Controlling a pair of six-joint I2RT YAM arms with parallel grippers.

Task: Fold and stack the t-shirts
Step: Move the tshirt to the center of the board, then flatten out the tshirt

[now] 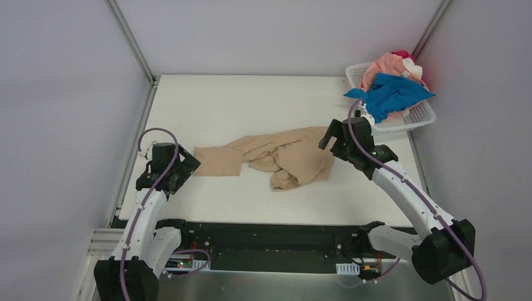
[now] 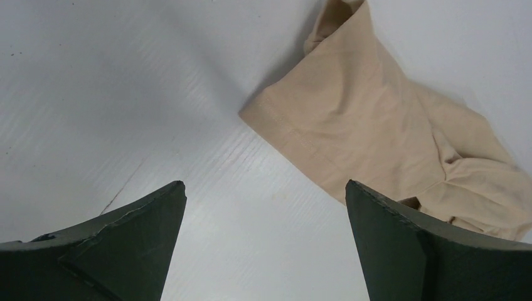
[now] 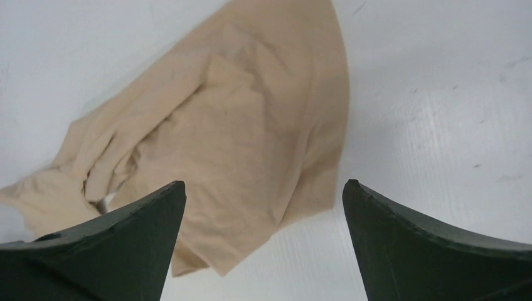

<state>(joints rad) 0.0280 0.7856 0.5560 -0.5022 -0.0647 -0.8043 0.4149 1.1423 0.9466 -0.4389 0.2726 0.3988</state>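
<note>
A tan t-shirt [image 1: 276, 157] lies crumpled and partly spread in the middle of the white table [image 1: 251, 100]. It also shows in the left wrist view [image 2: 376, 132] and the right wrist view [image 3: 238, 132]. My left gripper [image 1: 179, 164] is open and empty, just left of the shirt's left end [image 2: 263, 188]. My right gripper [image 1: 335, 139] is open and empty, just above the shirt's right edge [image 3: 263, 188]. A blue t-shirt [image 1: 392, 94], a salmon pink one [image 1: 384, 66] and a red one [image 1: 403, 55] are piled in the basket.
A white plastic lattice basket [image 1: 419, 115] stands at the back right corner of the table. Grey walls and metal frame posts close in the table on three sides. The black base rail runs along the near edge.
</note>
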